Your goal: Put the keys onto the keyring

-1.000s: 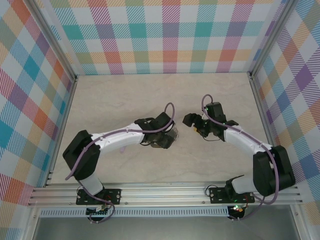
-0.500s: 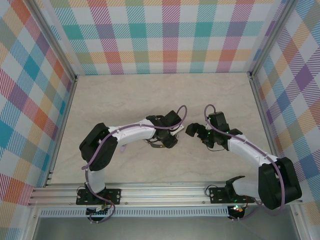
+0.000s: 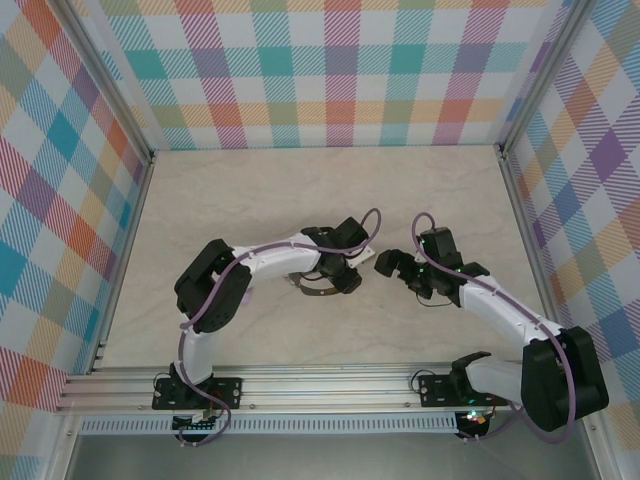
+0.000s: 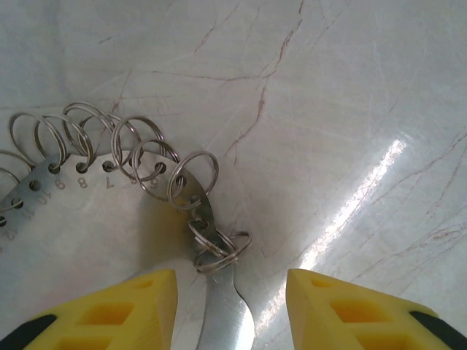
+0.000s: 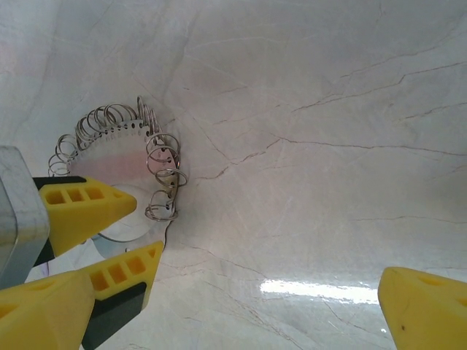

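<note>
One keyring (image 4: 80,200) is seen: a flat, curved metal plate with stamped numbers and a row of holes, and a silver wire ring is passed through each hole. About seven larger rings (image 4: 193,179) can be counted in the left wrist view, and two small ones (image 4: 219,248) are hung lower, on the narrow tail. The row is cut by the frame edge. The keyring is laid on the pale marbled table (image 4: 350,109), near the middle. The tail is flanked by the two yellow fingers (image 4: 139,310) of the left gripper (image 4: 232,284), which are parted and not touching it. The right gripper (image 5: 237,292) is held near, with fingers spread wide.
</note>
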